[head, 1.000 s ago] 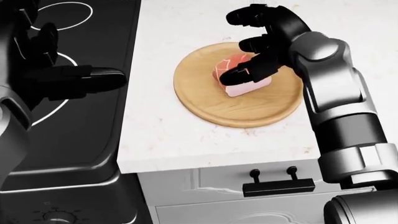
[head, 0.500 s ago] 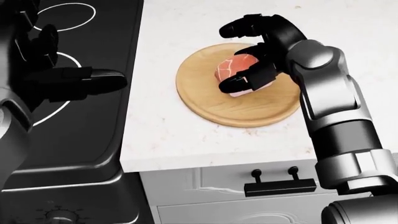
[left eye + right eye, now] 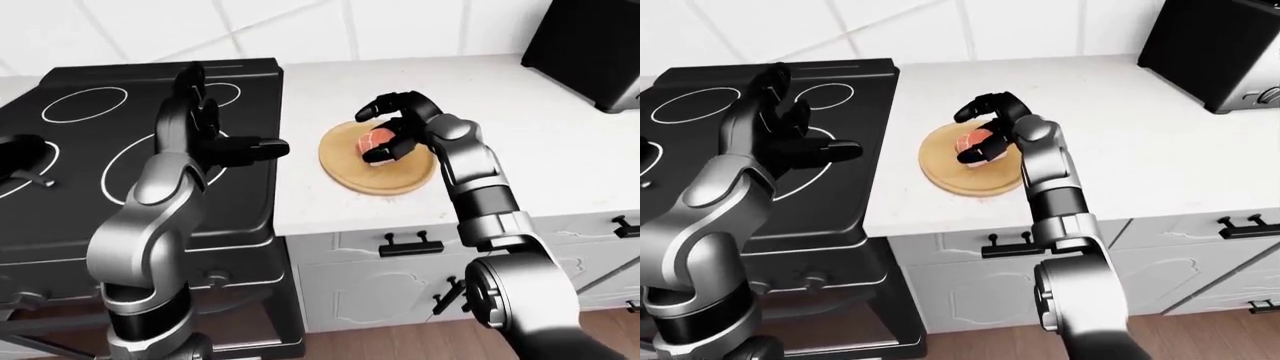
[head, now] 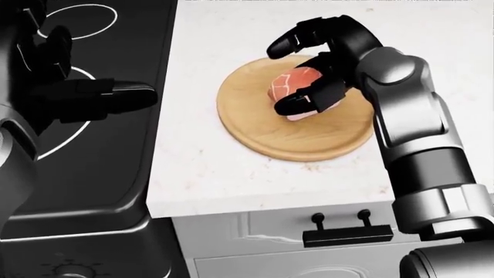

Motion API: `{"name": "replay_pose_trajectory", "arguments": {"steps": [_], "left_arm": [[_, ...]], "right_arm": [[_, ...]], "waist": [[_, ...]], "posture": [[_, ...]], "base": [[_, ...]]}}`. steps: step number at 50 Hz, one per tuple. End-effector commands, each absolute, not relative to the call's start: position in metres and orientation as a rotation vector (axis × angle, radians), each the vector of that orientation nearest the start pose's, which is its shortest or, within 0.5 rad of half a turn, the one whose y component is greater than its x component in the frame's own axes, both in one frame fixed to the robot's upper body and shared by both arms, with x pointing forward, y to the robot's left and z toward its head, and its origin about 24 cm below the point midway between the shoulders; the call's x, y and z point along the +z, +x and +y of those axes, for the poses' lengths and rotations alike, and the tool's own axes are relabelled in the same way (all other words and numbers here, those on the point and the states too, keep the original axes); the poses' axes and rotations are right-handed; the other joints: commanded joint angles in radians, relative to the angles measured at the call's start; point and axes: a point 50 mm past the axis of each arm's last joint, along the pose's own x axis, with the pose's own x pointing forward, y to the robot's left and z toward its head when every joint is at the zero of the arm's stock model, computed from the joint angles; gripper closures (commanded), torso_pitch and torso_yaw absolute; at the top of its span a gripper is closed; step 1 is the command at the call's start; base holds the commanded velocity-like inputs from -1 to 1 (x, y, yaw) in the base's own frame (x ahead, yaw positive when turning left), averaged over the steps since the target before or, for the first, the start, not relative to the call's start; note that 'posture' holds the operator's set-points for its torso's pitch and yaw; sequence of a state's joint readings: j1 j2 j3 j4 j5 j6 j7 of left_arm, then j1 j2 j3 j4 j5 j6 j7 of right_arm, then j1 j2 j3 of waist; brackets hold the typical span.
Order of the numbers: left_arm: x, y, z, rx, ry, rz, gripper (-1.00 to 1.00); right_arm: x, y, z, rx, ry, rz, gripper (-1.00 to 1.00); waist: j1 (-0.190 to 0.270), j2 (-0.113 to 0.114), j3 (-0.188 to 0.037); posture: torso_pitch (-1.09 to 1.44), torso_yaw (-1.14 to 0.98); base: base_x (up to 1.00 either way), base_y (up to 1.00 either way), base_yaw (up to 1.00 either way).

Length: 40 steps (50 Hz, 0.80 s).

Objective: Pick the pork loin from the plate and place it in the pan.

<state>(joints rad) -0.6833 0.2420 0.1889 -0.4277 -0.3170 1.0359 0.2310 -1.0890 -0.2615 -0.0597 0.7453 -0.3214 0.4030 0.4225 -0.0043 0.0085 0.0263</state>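
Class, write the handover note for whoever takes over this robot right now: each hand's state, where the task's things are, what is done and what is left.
Right hand: fingers curled round the pork loin, which sits at or just above the wooden plate on the white counter.
Left hand: open, empty, over the black stove.
Pan: only its edge shows, at the left of the left-eye view, on the stove.
Done: grasp made.
Left: lift the loin, carry it left across the stove, set it in the pan.

Right robot hand gripping pork loin on wooden plate, white counter, black stove at left
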Motion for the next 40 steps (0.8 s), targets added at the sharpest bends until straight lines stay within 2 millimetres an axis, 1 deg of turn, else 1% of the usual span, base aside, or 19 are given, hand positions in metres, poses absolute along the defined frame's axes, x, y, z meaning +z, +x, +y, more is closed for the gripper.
{"name": "replay_pose_trajectory", "arguments": {"steps": [1, 3, 4, 5, 8, 11, 14, 18, 21, 24, 27, 28, 29, 30, 34, 39, 40], "left_arm": [[0.254, 0.3, 0.169, 0.069, -0.025, -0.164, -1.0], [0.254, 0.301, 0.17, 0.069, -0.025, -0.164, -1.0], [0.255, 0.301, 0.17, 0.069, -0.025, -0.164, -1.0], [0.254, 0.301, 0.17, 0.07, -0.025, -0.164, -1.0], [0.254, 0.3, 0.17, 0.069, -0.025, -0.163, -1.0], [0.254, 0.3, 0.169, 0.069, -0.025, -0.163, -1.0], [0.254, 0.3, 0.169, 0.069, -0.025, -0.163, -1.0], [0.254, 0.3, 0.169, 0.068, -0.025, -0.164, -1.0], [0.256, 0.3, 0.168, 0.068, -0.026, -0.166, -1.0], [0.259, 0.299, 0.168, 0.066, -0.029, -0.169, -1.0], [0.26, 0.3, 0.168, 0.066, -0.03, -0.171, -1.0], [0.26, 0.3, 0.168, 0.066, -0.032, -0.171, -1.0], [0.26, 0.3, 0.168, 0.066, -0.033, -0.171, -1.0], [0.262, 0.299, 0.168, 0.063, -0.034, -0.172, -1.0], [0.261, 0.299, 0.167, 0.064, -0.031, -0.172, -1.0], [0.262, 0.299, 0.167, 0.062, -0.028, -0.172, -1.0], [0.261, 0.3, 0.169, 0.068, -0.026, -0.173, -1.0]], "right_arm": [[0.222, 0.413, -0.149, 0.278, -0.508, 0.077, 0.07], [0.222, 0.414, -0.148, 0.278, -0.509, 0.077, 0.13], [0.223, 0.414, -0.149, 0.275, -0.51, 0.075, 0.25], [0.223, 0.414, -0.148, 0.276, -0.509, 0.074, 0.5], [0.224, 0.414, -0.148, 0.274, -0.508, 0.07, 0.55], [0.226, 0.415, -0.148, 0.27, -0.507, 0.064, 0.54], [0.231, 0.415, -0.148, 0.267, -0.508, 0.055, 0.55], [0.244, 0.415, -0.148, 0.26, -0.514, 0.038, 0.6], [0.259, 0.415, -0.147, 0.255, -0.521, 0.021, 0.64], [0.284, 0.415, -0.145, 0.252, -0.537, -0.004, 0.66], [0.301, 0.415, -0.144, 0.245, -0.549, -0.022, 0.71], [0.306, 0.415, -0.144, 0.242, -0.552, -0.028, 0.8], [0.31, 0.415, -0.144, 0.241, -0.552, -0.032, 0.98], [0.317, 0.414, -0.143, 0.24, -0.555, -0.038, 1.0], [0.33, 0.413, -0.143, 0.229, -0.558, -0.057, 1.0], [0.341, 0.412, -0.144, 0.216, -0.556, -0.069, 1.0], [0.354, 0.411, -0.143, 0.198, -0.468, -0.092, 1.0]], "waist": [[0.0, 0.001, -0.028], [0.0, 0.001, -0.028], [0.0, 0.001, -0.028], [0.0, 0.001, -0.028], [-0.001, 0.001, -0.028], [-0.001, 0.001, -0.027], [-0.001, 0.001, -0.026], [-0.001, 0.001, -0.024], [-0.002, 0.003, -0.021], [-0.003, 0.004, -0.019], [-0.004, 0.006, -0.015], [-0.004, 0.006, -0.014], [-0.005, 0.007, -0.013], [-0.005, 0.007, -0.013], [-0.005, 0.006, -0.011], [-0.005, 0.007, -0.011], [-0.005, 0.007, -0.011]], "posture": [[0.0, 0.0], [0.0, 0.0], [0.0, 0.0], [0.0, 0.0], [0.0, 0.0], [0.0, 0.0], [0.0, 0.0], [0.0, 0.0], [0.0, 0.0], [0.0, 0.0], [0.0, 0.0], [0.0, 0.0], [0.0, 0.0], [0.0, 0.0], [0.0, 0.0], [0.0, 0.0], [0.0, 0.0]], "base": [[0.0, 0.0, 0.0], [0.0, 0.0, 0.0], [0.0, 0.0, 0.0], [0.0, 0.0, 0.0], [0.0, 0.0, 0.0], [0.0, 0.0, 0.0], [0.0, 0.0, 0.0], [0.0, 0.0, 0.0], [0.0, 0.0, 0.0], [0.0, 0.0, 0.0], [0.0, 0.0, 0.0], [0.0, 0.0, 0.0], [0.0, 0.0, 0.0], [0.0, 0.0, 0.0], [0.0, 0.0, 0.0], [0.0, 0.0, 0.0], [0.0, 0.0, 0.0]]}}
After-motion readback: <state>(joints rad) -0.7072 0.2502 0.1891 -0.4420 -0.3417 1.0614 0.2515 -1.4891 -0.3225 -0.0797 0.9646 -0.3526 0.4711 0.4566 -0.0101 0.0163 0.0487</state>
